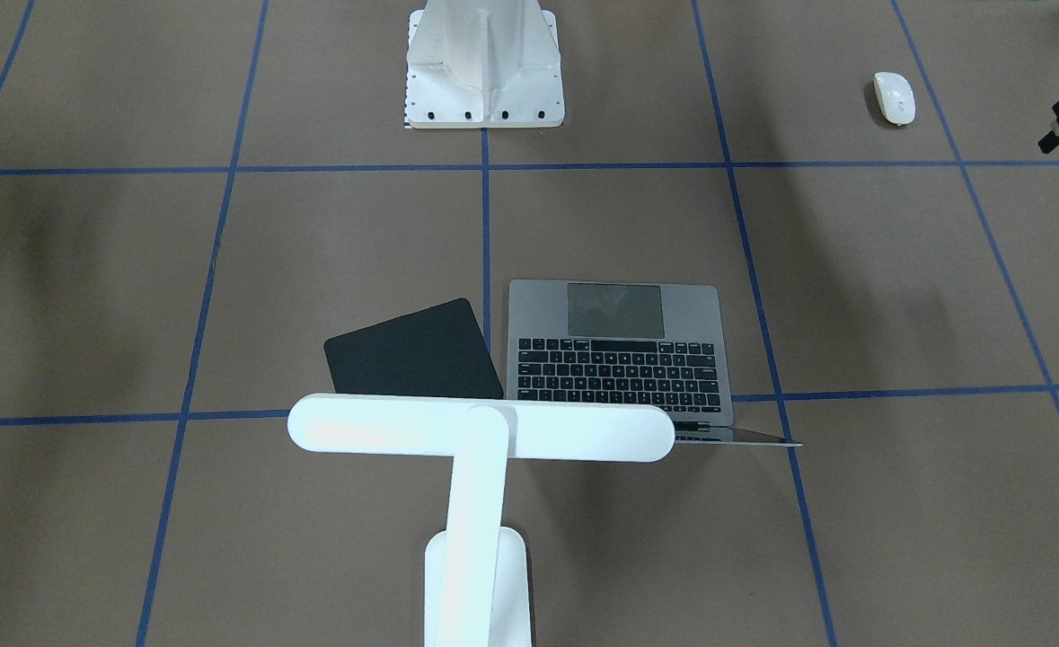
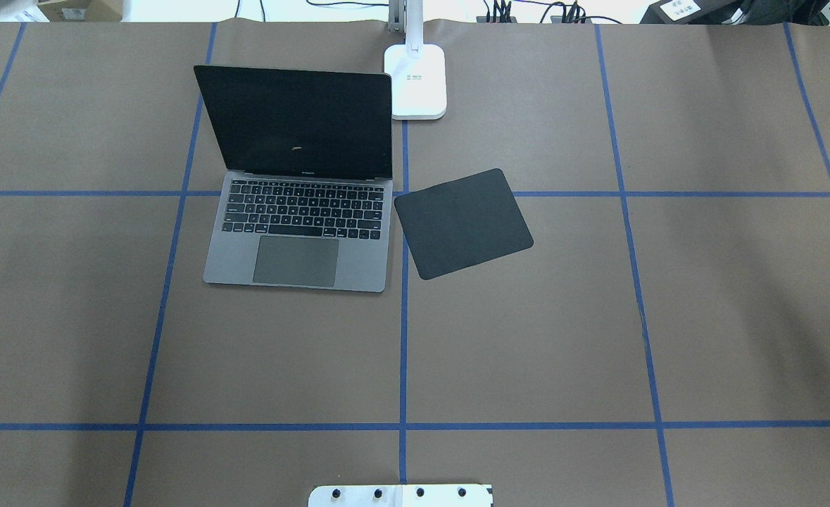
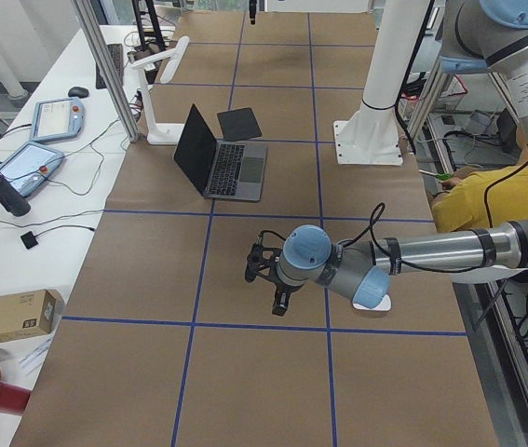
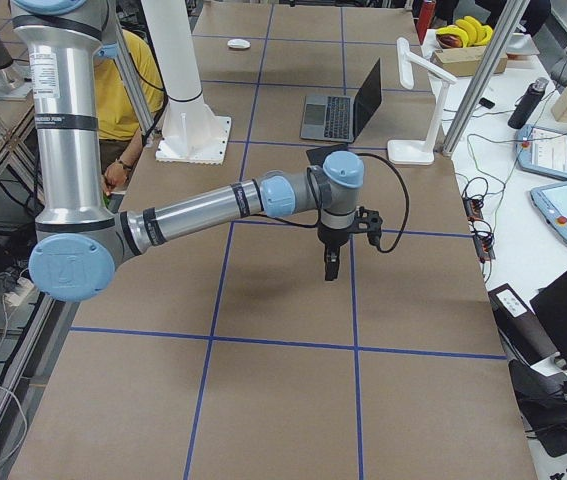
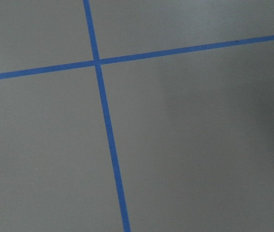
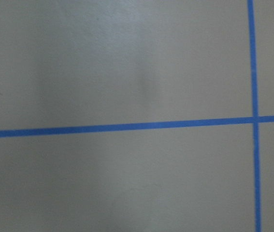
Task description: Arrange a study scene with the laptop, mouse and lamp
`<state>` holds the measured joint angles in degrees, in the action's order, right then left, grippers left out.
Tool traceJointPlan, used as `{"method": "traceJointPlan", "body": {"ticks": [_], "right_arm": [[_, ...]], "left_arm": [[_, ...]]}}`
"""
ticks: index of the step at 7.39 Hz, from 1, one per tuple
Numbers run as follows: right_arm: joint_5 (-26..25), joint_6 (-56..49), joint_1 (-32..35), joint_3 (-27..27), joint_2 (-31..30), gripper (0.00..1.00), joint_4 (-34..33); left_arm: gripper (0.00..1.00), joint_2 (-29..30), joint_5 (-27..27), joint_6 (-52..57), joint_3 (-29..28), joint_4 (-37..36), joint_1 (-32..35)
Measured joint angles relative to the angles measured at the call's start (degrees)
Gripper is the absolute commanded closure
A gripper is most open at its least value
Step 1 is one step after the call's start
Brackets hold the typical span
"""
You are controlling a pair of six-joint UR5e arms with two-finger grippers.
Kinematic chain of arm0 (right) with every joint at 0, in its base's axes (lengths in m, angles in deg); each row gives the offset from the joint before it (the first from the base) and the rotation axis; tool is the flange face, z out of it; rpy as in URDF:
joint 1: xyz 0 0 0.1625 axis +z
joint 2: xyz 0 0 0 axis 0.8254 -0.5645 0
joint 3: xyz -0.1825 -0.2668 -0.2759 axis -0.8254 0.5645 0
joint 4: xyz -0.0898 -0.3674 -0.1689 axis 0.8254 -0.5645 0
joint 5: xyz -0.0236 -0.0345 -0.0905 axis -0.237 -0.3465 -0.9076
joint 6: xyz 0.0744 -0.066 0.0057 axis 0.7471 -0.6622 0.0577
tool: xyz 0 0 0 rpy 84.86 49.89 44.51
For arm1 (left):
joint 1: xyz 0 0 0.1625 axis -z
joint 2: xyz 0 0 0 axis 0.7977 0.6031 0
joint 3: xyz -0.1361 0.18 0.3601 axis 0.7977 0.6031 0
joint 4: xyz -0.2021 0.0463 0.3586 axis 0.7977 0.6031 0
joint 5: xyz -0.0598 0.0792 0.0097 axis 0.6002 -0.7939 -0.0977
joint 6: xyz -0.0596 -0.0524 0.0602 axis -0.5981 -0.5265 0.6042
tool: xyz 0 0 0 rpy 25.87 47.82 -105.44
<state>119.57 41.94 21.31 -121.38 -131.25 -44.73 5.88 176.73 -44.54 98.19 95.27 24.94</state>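
Mouse [image 1: 894, 97] — near left end effector [image 1: 1054, 133]

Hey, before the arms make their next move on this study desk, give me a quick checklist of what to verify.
1. laptop open, screen raised: ok.
2. lamp standing upright: ok.
3. mouse on the black pad: not ok; it lies far off, apart from it.
4. left gripper open: ok.
5. right gripper open: ok.
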Motion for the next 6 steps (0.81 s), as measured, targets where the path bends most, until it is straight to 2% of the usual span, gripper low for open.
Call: {"method": "traceJointPlan", "body": {"ticks": [2, 4, 6], "right_arm": [[1.06, -6.75, 3.42, 0.17, -3.81, 0.0, 0.05], [2.07, -12.39, 5.86, 0.36, -7.02, 0.0, 0.05], [3.61, -14.09, 7.11, 0.41, -8.51, 0.0, 0.05]], "left_arm": [[0.0, -5.38, -5.96, -10.72, 2.81, 5.13, -12.83], [0.0, -9.84, -13.23, -25.45, 3.18, 13.99, -29.21], [0.0, -12.52, -18.15, -34.67, 3.07, 18.36, -41.97]]}}
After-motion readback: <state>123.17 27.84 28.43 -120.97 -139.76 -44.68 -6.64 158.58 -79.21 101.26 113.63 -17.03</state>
